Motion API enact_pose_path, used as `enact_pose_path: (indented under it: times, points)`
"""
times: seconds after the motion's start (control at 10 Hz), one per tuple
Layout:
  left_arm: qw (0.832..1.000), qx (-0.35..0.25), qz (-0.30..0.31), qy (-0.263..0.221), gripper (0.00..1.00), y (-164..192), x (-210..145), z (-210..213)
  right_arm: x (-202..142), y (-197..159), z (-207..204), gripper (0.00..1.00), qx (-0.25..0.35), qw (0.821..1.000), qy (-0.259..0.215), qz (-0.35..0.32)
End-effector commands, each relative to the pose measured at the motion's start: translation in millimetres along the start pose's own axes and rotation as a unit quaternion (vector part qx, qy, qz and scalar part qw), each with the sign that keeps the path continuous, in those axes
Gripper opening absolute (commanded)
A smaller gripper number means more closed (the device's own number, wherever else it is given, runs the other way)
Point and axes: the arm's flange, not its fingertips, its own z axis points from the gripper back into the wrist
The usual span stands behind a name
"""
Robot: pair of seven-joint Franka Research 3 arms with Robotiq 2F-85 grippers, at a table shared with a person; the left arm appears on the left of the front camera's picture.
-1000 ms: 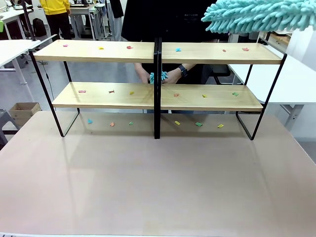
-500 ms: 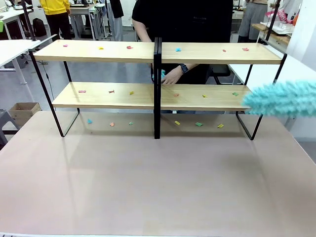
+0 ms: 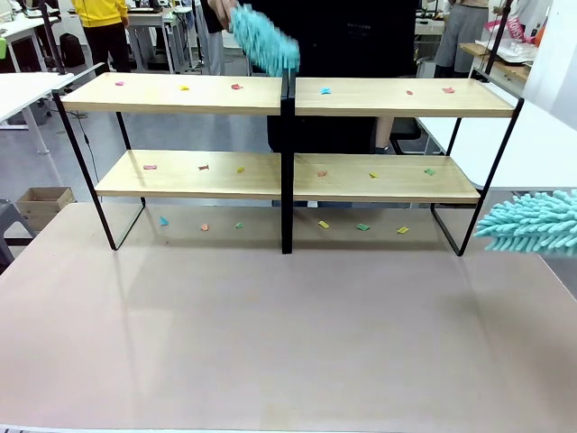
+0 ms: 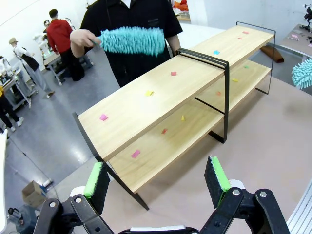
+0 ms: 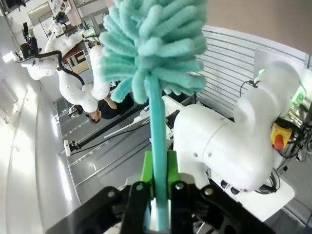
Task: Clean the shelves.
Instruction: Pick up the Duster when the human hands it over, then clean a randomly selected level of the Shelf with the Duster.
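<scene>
Beside the wooden shelves (image 3: 189,93), right gripper (image 5: 159,170) pinches a fluffy teal duster (image 3: 532,223) — left gripper (image 4: 157,170) spread.

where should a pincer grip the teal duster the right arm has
Grip the duster by its thin straight handle, below the fluffy head, coming from the handle's free end. The head is soft and would squash; the right pincer is shut on that handle.

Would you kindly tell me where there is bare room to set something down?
The table is bare between the shelves and its near edge. Coloured scraps dot both boards and the strip beneath; a teal duster hangs at the right edge.
</scene>
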Motion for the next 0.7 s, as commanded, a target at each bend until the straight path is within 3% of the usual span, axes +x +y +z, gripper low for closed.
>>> enact_pose_path:
  times: [0.0, 0.6]
  points:
    - [1.000, 0.003, -0.001, 0.002, 1.00, 0.1, 0.0, -0.2, 1.4, 2.2, -1.9, 0.13, 0.004, 1.000, 0.005, 0.007]
    - [1.000, 0.003, -0.001, 0.002, 1.00, 0.1, 0.0, -0.2, 1.4, 2.2, -1.9, 0.13, 0.004, 1.000, 0.005, 0.007]
